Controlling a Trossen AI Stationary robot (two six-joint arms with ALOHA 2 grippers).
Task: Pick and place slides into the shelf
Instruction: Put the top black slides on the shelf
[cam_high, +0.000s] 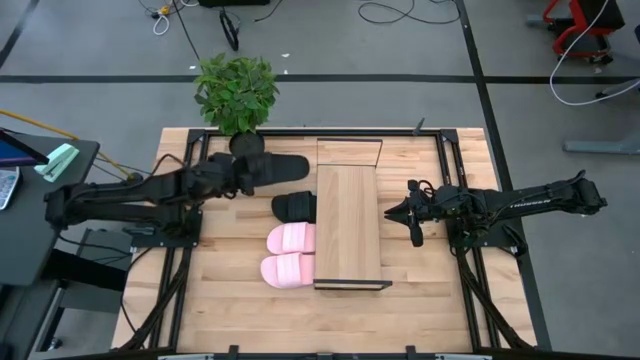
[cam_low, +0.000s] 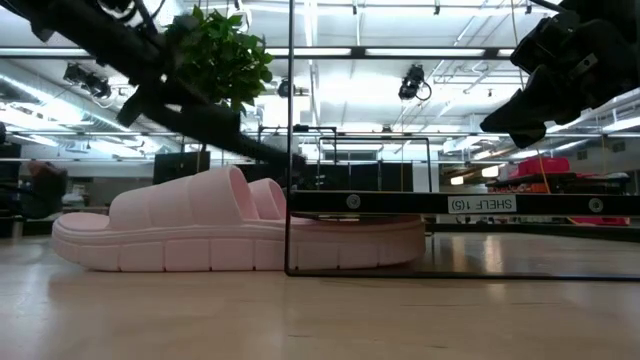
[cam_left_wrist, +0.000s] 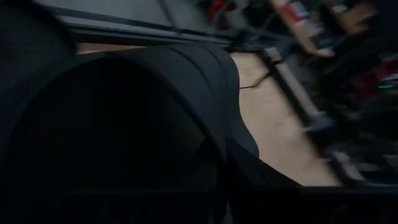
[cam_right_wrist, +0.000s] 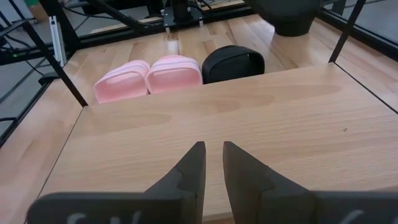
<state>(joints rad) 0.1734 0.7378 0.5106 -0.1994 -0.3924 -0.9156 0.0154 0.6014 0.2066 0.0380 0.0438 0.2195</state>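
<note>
Slides number four: two light pink broad-strap sandals (cam_high: 291, 254) lie side by side on the wooden table (cam_high: 430, 310), heels under the long light-wood shelf board (cam_high: 348, 225), with one black sandal (cam_high: 293, 207) beside them. The other black open-toe sandal (cam_high: 278, 169) is lifted clear in the left gripper (cam_high: 240, 172), jaws clamped on it, probably for carrying to the shelf. The right gripper (cam_right_wrist: 213, 163) hovers beside the board's right edge, jaws slightly parted, holding nothing.
</note>
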